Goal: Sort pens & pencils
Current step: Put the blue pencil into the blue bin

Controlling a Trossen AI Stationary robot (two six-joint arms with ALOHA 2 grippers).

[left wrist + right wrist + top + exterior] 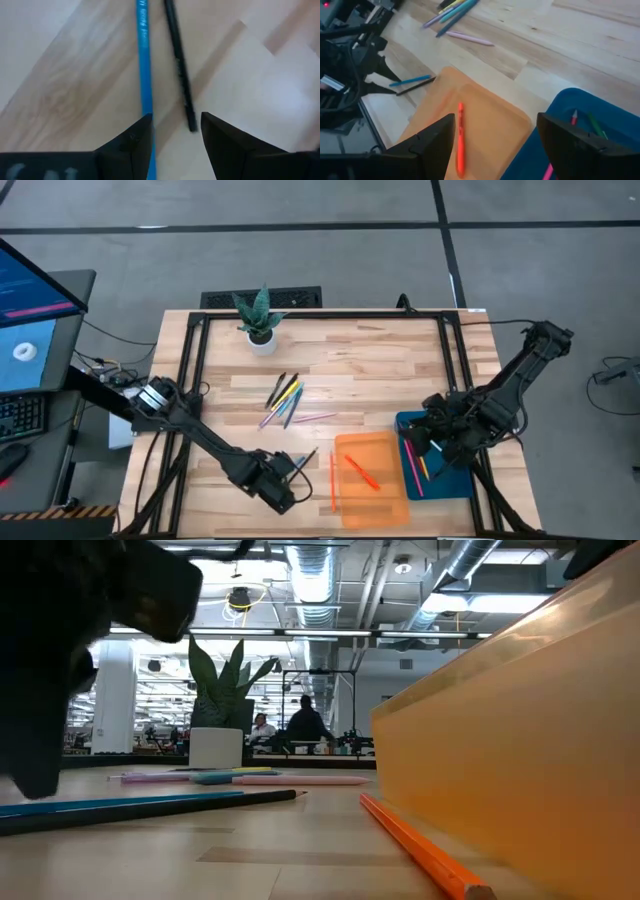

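Where the left wrist view looks down past its own two fingers, the left gripper (pixel 172 131) stands with jaws parted over bare wood, holding nothing: a blue pencil (pixel 144 60) runs just beside one finger and a black pencil (pixel 179 65) ends in the gap between them. From above, this gripper (pixel 290 480) sits near the table's front edge, left of the orange tray (pixel 390 502). The high and low views show the orange pencil (pixel 420 850) lying on the table against that tray's wall. The right gripper (pixel 495 142) hangs wide open and empty above the two trays; its camera shows an orange pen (pixel 460 137) in the orange tray and a few sticks in the blue tray (pixel 580 107). The remaining loose pens and pencils (pixel 285 398) lie clustered mid-table, near a potted plant (pixel 260 320).
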